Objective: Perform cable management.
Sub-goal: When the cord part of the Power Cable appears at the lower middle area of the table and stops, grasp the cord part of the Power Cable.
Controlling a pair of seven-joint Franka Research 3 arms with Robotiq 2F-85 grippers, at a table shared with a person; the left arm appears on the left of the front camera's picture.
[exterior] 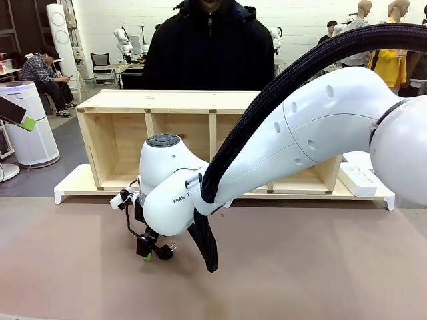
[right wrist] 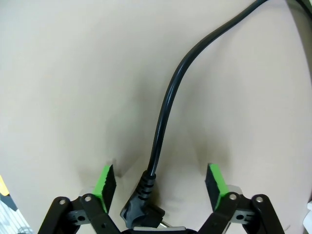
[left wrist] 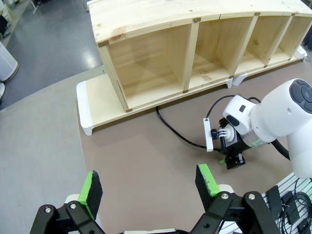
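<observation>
Right gripper (exterior: 159, 253): bent low over table (exterior: 300, 280), fingers spread, plug (right wrist: 142, 208) lying loose between them.
Left gripper (left wrist: 148, 187): aloft, fingers apart.
Behind: wooden shelf (exterior: 167, 101).

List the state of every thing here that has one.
left gripper: open, empty, above the table.
right gripper: open, low at the table, straddling the plug.
plug: unplugged, between the open jaws, not gripped.
cable: loose, snaking across the table.
wooden shelf: upright, visible compartments empty.
</observation>
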